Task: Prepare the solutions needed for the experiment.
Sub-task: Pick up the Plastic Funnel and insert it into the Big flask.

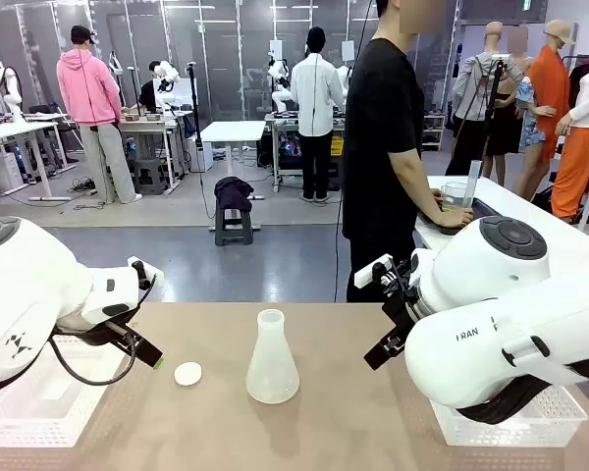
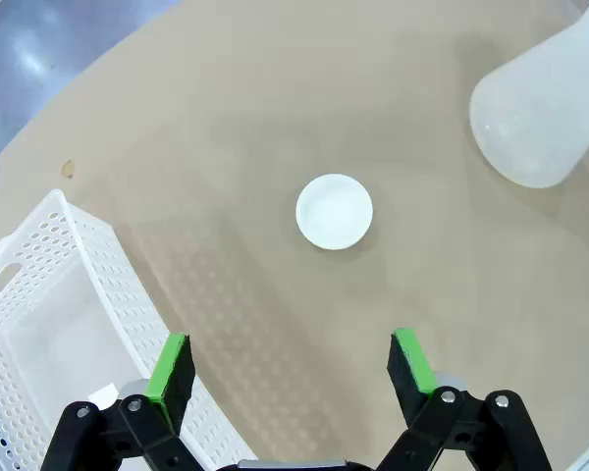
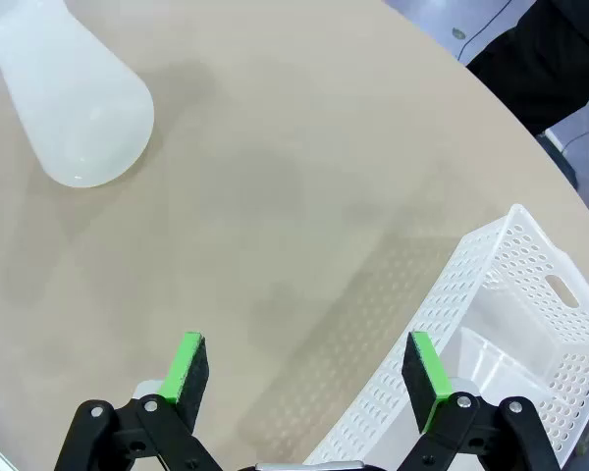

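A frosted translucent conical flask (image 1: 272,360) stands upright and uncapped at the middle of the tan table. It also shows at the top right of the left wrist view (image 2: 545,108) and the top left of the right wrist view (image 3: 74,98). Its base looks plain white, and the solutions are out of view. A small white round stopper (image 1: 187,373) (image 2: 334,211) lies left of the flask. My left gripper (image 1: 149,355) (image 2: 290,353) hovers open just short of the stopper, holding nothing. My right gripper (image 1: 383,348) (image 3: 309,358) hangs open and empty over bare table right of the flask.
A white perforated basket (image 1: 39,402) (image 2: 69,285) sits at the table's left edge under my left arm. A second one (image 1: 515,420) (image 3: 515,294) sits at the right. A person in black (image 1: 383,147) stands beyond the far edge, facing a side table.
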Available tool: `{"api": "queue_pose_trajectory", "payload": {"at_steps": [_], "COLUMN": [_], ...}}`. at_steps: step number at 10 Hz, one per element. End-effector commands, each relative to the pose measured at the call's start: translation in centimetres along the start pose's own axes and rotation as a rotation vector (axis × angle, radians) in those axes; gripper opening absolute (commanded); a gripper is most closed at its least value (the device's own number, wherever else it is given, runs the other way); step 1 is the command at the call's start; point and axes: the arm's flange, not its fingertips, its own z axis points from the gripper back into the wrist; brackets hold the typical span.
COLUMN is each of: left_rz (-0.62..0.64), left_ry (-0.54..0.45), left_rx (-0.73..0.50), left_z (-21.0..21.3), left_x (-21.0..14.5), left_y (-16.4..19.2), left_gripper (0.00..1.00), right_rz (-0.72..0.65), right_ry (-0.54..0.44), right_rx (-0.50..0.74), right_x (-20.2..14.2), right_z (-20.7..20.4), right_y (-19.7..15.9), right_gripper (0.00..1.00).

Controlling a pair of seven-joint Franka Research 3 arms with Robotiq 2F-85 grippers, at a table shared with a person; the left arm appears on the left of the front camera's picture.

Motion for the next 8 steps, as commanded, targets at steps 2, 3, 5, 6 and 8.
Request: {"api": "queue_pose_trajectory", "payload": {"at_steps": [2,3,5,6,8], "left_rz": [0.000,0.000,0.000,0.000,0.000], "left_ry": [0.000,0.000,0.000,0.000,0.000], "left_rx": [0.000,0.000,0.000,0.000,0.000], "left_z": [0.00,0.00,0.00,0.00,0.00], "left_x": [0.01,0.01,0.01,0.01,0.01], "left_y": [-0.02,-0.02,-0.02,-0.02,-0.02], "left_gripper": [1.00,1.00,1.00,1.00,1.00], "right_rz": [0.000,0.000,0.000,0.000,0.000], "right_ry": [0.000,0.000,0.000,0.000,0.000], "right_rx": [0.000,0.000,0.000,0.000,0.000], "right_x": [0.00,0.00,0.00,0.00,0.00], "right_z": [0.00,0.00,0.00,0.00,0.00], "right_y": [0.00,0.00,0.00,0.00,0.00], "right_gripper": [1.00,1.00,1.00,1.00,1.00]}}
